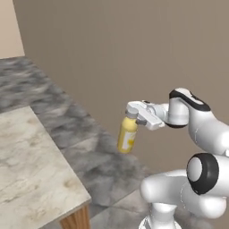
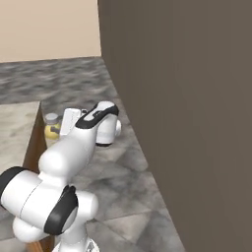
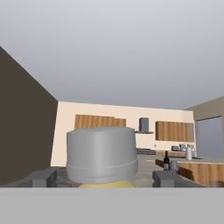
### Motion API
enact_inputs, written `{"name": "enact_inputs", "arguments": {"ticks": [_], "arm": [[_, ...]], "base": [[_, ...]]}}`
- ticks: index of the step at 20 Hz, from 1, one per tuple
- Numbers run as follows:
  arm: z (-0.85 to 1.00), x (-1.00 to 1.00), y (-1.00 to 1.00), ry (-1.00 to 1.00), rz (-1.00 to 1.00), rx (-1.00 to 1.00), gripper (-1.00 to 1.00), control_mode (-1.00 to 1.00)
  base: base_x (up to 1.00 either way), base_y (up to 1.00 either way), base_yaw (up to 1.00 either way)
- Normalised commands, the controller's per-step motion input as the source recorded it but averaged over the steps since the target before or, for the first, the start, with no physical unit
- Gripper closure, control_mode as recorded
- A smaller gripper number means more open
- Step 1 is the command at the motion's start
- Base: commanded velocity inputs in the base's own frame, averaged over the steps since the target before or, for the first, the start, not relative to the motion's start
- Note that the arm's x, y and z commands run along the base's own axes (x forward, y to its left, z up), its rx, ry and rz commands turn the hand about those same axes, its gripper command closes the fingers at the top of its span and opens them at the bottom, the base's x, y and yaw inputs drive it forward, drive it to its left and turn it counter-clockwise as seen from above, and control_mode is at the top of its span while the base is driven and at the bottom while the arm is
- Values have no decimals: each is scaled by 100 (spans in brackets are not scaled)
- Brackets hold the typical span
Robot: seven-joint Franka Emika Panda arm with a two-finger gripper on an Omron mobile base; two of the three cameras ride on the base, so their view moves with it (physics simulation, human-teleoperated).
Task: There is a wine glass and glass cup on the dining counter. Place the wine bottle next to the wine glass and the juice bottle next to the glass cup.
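Note:
The juice bottle [image 1: 127, 135], yellow with a pale cap, hangs in the air beyond the dining counter's corner, and my gripper [image 1: 132, 112] is shut on its neck from the side. In the right base view the juice bottle [image 2: 51, 129] peeks out behind my arm, next to the gripper [image 2: 63, 121]. In the hand view its grey cap [image 3: 101, 158] stands between my fingertips [image 3: 40, 178]. Far off on the dining counter [image 3: 194, 165] stand the dark wine bottle [image 3: 166, 160] and, beside it, the glass cup [image 3: 173, 165]. A taller grey vessel [image 3: 189, 152] farther right may be the wine glass.
The dining counter [image 1: 31, 170] fills the lower left of the left base view, with its wooden side [image 1: 77, 219] below the corner. A tall brown wall [image 2: 187, 123] runs close along my right. Grey marbled floor [image 1: 96, 165] lies under the bottle.

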Motion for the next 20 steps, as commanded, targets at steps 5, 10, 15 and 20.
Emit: {"name": "enact_inputs", "arguments": {"ticks": [5,10,15,20], "arm": [[0,0,0,0,0,0,100,100],[0,0,0,0,0,0,100,100],[0,0,0,0,0,0,100,100],[0,0,0,0,0,0,100,100]], "base": [[68,-5,21],[66,-7,30],[51,-16,38],[38,-22,45]]}}
